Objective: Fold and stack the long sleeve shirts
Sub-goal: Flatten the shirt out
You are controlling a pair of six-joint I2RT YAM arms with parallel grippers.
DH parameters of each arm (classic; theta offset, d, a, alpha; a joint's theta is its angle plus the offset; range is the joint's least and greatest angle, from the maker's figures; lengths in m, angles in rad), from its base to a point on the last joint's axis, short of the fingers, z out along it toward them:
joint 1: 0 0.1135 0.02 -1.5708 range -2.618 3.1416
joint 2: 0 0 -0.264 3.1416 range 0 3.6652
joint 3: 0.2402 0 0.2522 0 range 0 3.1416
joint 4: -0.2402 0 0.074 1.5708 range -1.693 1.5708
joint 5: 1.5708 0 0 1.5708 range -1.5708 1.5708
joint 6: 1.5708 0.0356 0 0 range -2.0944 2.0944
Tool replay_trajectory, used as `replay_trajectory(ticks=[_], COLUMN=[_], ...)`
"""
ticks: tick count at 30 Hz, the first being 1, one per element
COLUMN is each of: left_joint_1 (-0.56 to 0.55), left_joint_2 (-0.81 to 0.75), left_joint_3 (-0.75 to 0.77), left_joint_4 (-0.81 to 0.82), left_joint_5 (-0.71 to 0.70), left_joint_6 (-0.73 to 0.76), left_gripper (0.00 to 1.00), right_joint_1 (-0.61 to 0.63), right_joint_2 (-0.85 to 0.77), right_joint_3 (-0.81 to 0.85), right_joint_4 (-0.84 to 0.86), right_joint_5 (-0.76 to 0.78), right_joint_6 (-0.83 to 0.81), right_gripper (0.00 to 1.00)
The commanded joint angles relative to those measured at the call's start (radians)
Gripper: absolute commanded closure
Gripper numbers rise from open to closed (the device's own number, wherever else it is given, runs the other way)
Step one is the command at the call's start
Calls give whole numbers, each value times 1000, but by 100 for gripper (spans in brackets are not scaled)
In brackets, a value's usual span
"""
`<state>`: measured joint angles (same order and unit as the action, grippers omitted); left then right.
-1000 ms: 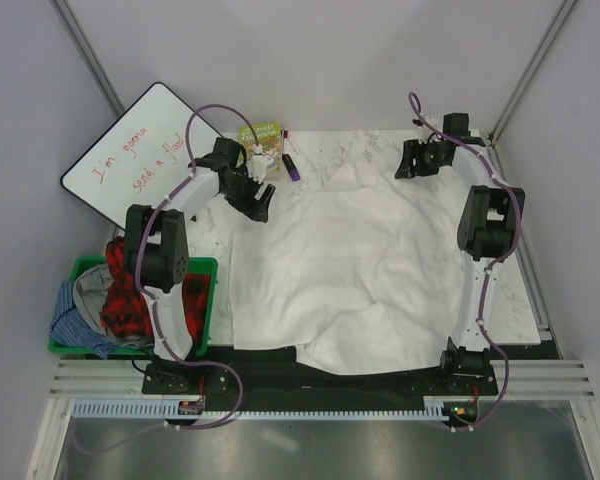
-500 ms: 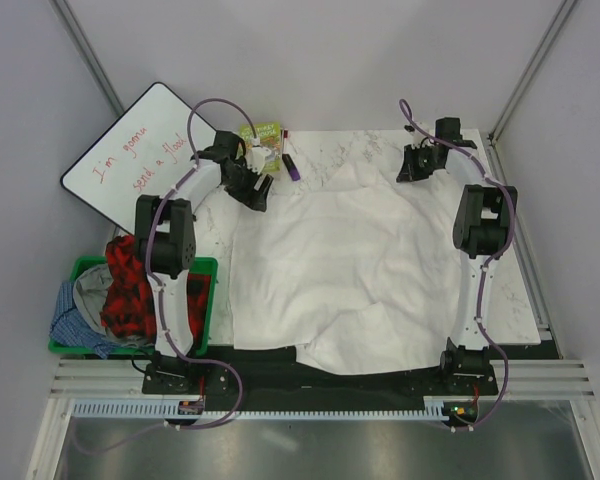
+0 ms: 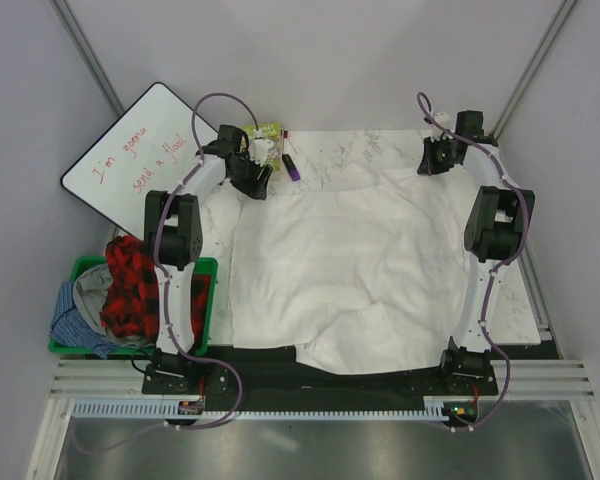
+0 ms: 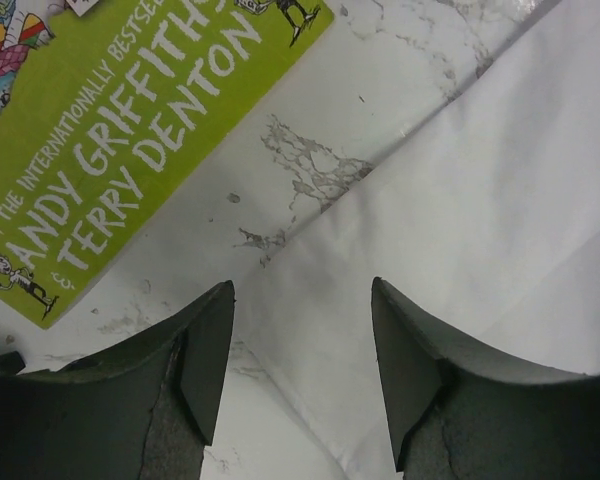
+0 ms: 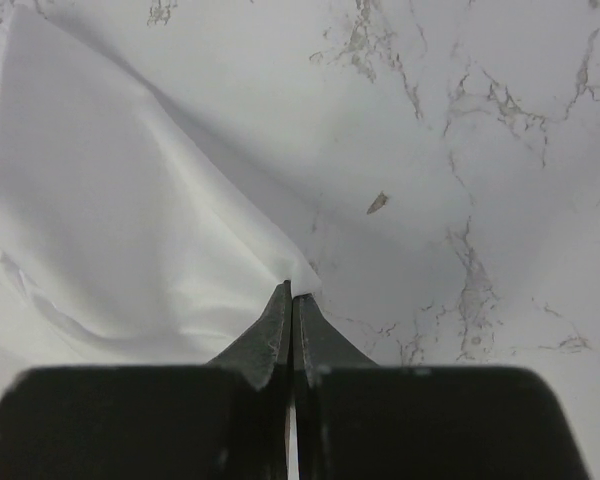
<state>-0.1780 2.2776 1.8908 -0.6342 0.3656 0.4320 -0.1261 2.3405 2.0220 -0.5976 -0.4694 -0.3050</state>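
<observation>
A plain white long sleeve shirt (image 3: 340, 265) lies spread over the marble table (image 3: 515, 300), its near edge rumpled. My left gripper (image 3: 253, 176) is at the shirt's far left corner. In the left wrist view its jaws (image 4: 302, 300) stand open, astride a pointed edge of the white cloth (image 4: 500, 200) lying flat on the marble. My right gripper (image 3: 436, 160) is at the far right corner. In the right wrist view it (image 5: 292, 292) is shut on the tip of a raised cloth corner (image 5: 110, 200).
A green book (image 3: 263, 135) (image 4: 110, 130) and a purple marker (image 3: 291, 167) lie just beyond the left gripper. A whiteboard (image 3: 130, 150) leans at the far left. A green bin (image 3: 205, 268) left of the table holds red plaid and blue clothes.
The right gripper has closed on the shirt's far right corner and drawn it outward toward the far right. The left gripper moved to the far left corner and its jaws narrowed.
</observation>
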Motion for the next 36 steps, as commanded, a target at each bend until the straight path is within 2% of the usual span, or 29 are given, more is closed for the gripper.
replay_trajectory(ticks=[1,4,7,8,10,11,15,22,29,33,36], left_joint_1=[5,6,5,6,6,6,8,11,14,14,14], left_joint_2=[28,31,30,30,25,19,2,-30,-47,-70,-102], left_joint_3=[37,30,18,16,13,13,19,25,-13,-48,-107], left_joint_4=[18,7,-1,-4,-2,-4,-1,19,53,51,51], left_joint_5=[-27,-42,-36,-36,-36,-39,-34,-45,-57,-47,-44], left_joint_6=[-3,16,30,31,28,25,13,8,2,22,51], left_gripper=[36,39,48,56,66,76,97,98,98,98,98], right_joint_1=[2,0,-6,-9,-18,-21,-40,-44,-40,-15,-18], right_joint_2=[-53,-55,-60,-63,-67,-70,-75,-55,-44,-38,-73], right_joint_3=[-6,-9,-19,-25,-23,-25,-2,58,32,20,-58], right_joint_4=[18,19,16,18,18,16,18,41,168,105,75], right_joint_5=[21,43,67,74,83,89,103,98,160,175,193], right_joint_6=[-23,-36,-51,-57,-65,-66,-69,-22,21,-34,-95], right_gripper=[100,100,100,100,100,100,100,100,100,100,100])
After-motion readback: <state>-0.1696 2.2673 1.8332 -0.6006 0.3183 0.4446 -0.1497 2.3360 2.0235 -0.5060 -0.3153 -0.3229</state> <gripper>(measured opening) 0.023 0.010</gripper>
